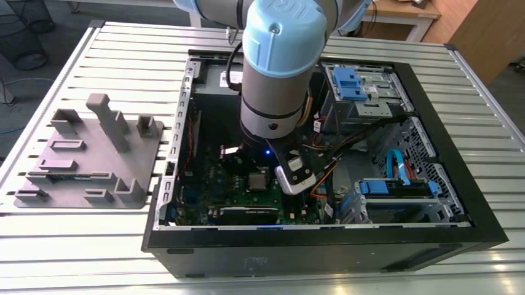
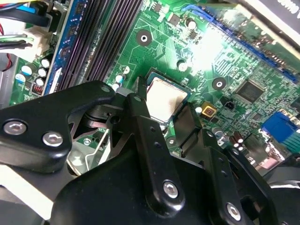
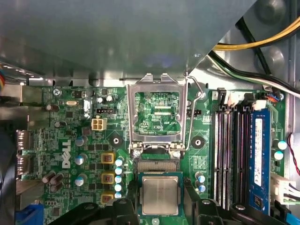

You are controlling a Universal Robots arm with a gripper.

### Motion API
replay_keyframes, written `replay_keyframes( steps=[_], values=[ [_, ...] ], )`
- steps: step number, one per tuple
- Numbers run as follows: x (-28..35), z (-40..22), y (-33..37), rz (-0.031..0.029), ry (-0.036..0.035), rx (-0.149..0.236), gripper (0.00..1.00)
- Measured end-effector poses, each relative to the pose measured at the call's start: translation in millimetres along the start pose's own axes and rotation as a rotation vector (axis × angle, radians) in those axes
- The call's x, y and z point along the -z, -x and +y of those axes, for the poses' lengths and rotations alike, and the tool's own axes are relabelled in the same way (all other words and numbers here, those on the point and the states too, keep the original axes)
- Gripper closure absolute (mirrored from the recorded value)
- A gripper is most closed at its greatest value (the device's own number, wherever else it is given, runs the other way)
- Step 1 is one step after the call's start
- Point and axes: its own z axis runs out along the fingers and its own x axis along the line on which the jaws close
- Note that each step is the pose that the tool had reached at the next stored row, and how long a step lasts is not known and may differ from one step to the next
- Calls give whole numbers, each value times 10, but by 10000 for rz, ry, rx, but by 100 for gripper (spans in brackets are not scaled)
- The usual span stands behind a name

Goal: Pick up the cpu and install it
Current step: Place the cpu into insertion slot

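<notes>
**Work area.** A slatted metal table [image 1: 123, 49] carries an open black computer case [image 1: 328, 246]. On the exterior view's left, just beside the case, lies a grey plastic holder plate [image 1: 90, 153] with upright blocks. The arm [image 1: 279, 67], with pale blue and grey cylindrical joints, reaches down into the case over the green motherboard [image 3: 65, 140].

**Task item.** The cpu [image 3: 160, 194] is a flat square chip with a matte, silvery-grey metal top and rounded corners. It is held level between the fingertips just above the socket on the motherboard, and also appears in the second wrist view [image 2: 166, 96] and the exterior view [image 1: 257, 180].

**Tool state.** The tool [image 2: 164, 107] is closed to the chip's width. Its black fingers [image 2: 140, 122], flat bars fastened with hex screws, stand one to each side of the cpu. The pads touch the chip's edges.

**Adjacent hardware.**
- The bright metal socket frame [image 3: 132, 117] is swung open beyond the chip, with a rectangular window showing green board through it.
- A thin wire lever [image 3: 194, 112] runs along one side of the frame.
- Black ribbed memory slots [image 3: 229, 150] and a blue one [image 3: 259, 154] lie parallel, near one finger.
- Round capacitors [image 3: 118, 178] line the opposite side.

**Clearance.** Room around the socket is tight at board level. Yellow and black cables [image 3: 262, 42] run well apart from it.
</notes>
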Motion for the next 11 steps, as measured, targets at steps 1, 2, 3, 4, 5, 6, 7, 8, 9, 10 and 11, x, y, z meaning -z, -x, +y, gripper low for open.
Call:
replay_keyframes(
  steps=[1, 2, 3, 4, 5, 6, 7, 8, 9, 10, 11],
  values=[
    [-9, 0, 0, 0, 16, 1, 53],
    [-18, 0, 0, 0, 28, 1, 53],
    [-28, 0, 0, 1, 35, 1, 53],
    [-34, -1, 0, 1, 42, 1, 53],
    [-39, 0, 0, 2, 55, 1, 53],
    [-42, 0, -1, 2, 73, 1, 53],
    [-45, 0, -2, 1, 92, 1, 53],
    [-48, 0, -2, 1, 112, 1, 53],
    [-49, 0, -2, 2, 133, 2, 53],
    [-51, 0, -3, 2, 153, 2, 53],
    [-53, 1, -5, 1, 161, 3, 53]
  ],
)
